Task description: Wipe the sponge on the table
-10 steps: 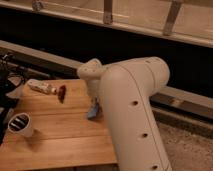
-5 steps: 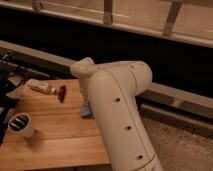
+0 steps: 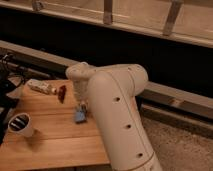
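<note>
The small blue sponge point(image 3: 80, 116) rests on the light wooden table point(image 3: 55, 145), near its right-hand middle. My gripper point(image 3: 82, 106) comes straight down onto the sponge's top and is shut on the sponge. The bulky white arm point(image 3: 117, 115) fills the right of the view and hides most of the wrist and the table's right edge.
A pale bottle point(image 3: 41, 87) lies at the table's back left with a dark red object point(image 3: 62, 93) just right of it. A white cup with a dark inside point(image 3: 20, 125) stands near the left edge. Dark cables point(image 3: 7, 82) sit off the left side, and a ledge point(image 3: 170, 97) runs behind.
The arm has swung left and the gripper has carried the sponge left across the table, slightly toward the front. The bottle, red object and cup have stayed put.
</note>
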### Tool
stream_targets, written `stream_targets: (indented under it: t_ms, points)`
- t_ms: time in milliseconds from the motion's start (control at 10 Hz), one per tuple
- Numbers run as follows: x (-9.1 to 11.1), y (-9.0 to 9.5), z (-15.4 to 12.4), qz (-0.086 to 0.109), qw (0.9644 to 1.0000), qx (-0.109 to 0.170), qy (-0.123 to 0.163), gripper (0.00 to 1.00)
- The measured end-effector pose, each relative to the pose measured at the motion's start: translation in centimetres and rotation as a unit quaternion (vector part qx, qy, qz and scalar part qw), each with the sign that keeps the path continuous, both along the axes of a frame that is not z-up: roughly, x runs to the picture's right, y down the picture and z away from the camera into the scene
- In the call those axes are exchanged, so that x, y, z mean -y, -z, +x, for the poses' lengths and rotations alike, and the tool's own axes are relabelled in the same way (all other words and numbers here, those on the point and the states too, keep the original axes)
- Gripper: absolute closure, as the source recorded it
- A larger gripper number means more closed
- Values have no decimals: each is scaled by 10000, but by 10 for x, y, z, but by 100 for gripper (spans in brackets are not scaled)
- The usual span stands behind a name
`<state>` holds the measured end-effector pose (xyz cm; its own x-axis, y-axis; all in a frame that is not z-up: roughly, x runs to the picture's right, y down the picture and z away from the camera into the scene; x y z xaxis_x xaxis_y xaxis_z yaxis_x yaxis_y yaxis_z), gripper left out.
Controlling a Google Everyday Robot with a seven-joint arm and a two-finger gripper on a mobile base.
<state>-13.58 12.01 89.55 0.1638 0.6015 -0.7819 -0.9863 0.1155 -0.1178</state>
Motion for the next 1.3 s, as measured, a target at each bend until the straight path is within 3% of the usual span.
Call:
stream_targets:
  t_ms: [300, 700, 1100, 1300]
  points:
    - [-21, 19, -8, -34, 10000, 36, 70, 100]
    - [-16, 15, -12, 15, 10000, -17, 55, 100]
    - [-28, 25, 23, 60, 9997, -199, -137, 100]
    - [-30, 25, 25, 81, 9993, -287, -222, 100]
